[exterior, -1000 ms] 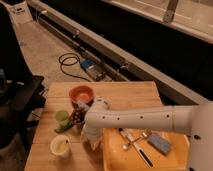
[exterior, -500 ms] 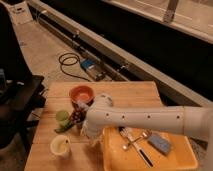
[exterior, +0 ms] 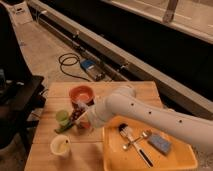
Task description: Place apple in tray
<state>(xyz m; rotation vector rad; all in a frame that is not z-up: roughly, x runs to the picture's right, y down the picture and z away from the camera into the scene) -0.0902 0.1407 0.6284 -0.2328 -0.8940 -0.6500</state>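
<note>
My gripper (exterior: 80,119) sits at the end of the white arm (exterior: 145,116), well above the left middle of the wooden table (exterior: 132,92). It is shut on the apple (exterior: 85,125), a small orange-red fruit that shows only partly under the dark fingers, lifted clear of the table. The tray (exterior: 172,161), a large yellow bin, stands to the right of the gripper at the table's front right. It holds cutlery (exterior: 131,138) and a blue sponge (exterior: 160,143).
An orange-red bowl (exterior: 81,94) stands just behind the gripper. A green cup (exterior: 62,116) is close on its left, and a pale cup (exterior: 61,145) stands near the front left edge. A dark cart (exterior: 20,100) is left of the table. Cables (exterior: 70,62) lie on the floor behind.
The arm has risen with the apple, and the fingers have finished coming together on it. The cups, bowl and tray have not moved.
</note>
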